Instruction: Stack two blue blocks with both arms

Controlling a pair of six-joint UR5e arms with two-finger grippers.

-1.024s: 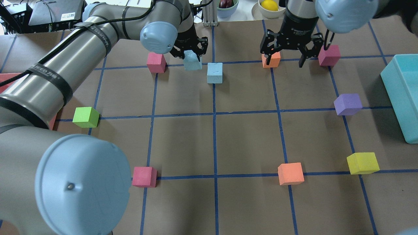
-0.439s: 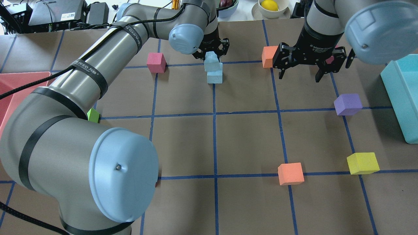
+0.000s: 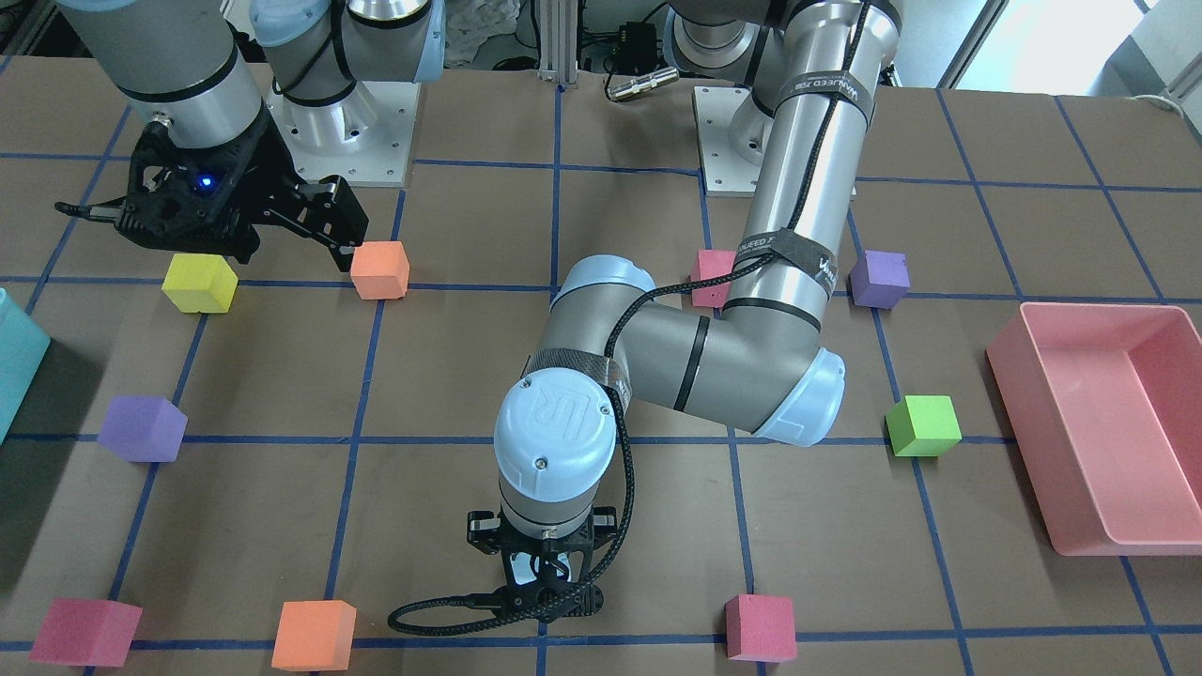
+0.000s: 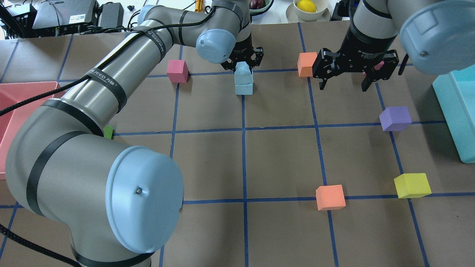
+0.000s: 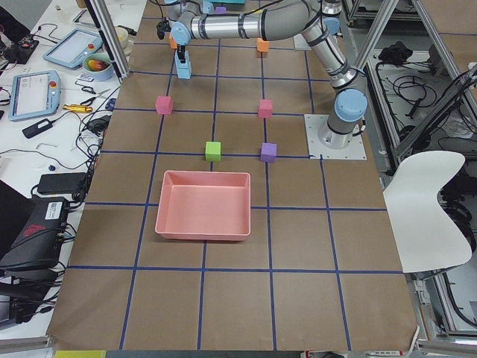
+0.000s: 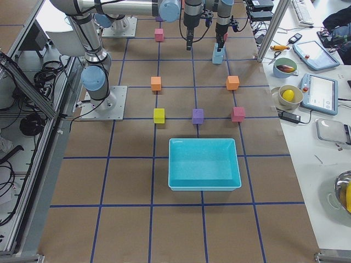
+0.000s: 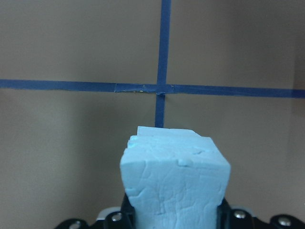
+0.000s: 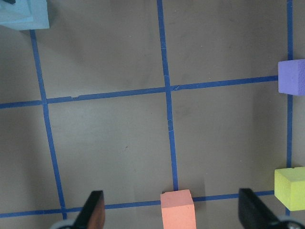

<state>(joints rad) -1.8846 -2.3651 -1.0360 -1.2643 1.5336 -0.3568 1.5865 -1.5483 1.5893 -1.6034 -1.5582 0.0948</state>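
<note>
My left gripper (image 4: 243, 68) is shut on one pale blue block (image 4: 243, 74) and holds it directly over the second blue block (image 4: 243, 89), which stands on the table by a tape crossing. The two look touching or nearly so, the upper one slightly askew. In the left wrist view the held block (image 7: 174, 183) fills the lower middle. In the front view the left gripper (image 3: 545, 582) hides both blocks. The blue pair also shows in the right side view (image 6: 218, 55). My right gripper (image 4: 343, 86) is open and empty, hovering to the right of the stack; its fingers (image 8: 93, 212) stand wide apart.
An orange cube (image 4: 306, 63) and a magenta cube (image 4: 378, 66) flank the right gripper. A pink cube (image 4: 177, 71) lies left of the stack. A purple cube (image 4: 395, 118), yellow cube (image 4: 412, 185), another orange cube (image 4: 330, 197), teal bin (image 4: 456, 107) and pink tray (image 4: 22, 96) lie around.
My left gripper has carried its blue block to the right, over the other blue block, and lowered it onto it. My right gripper has shifted right, still open.
</note>
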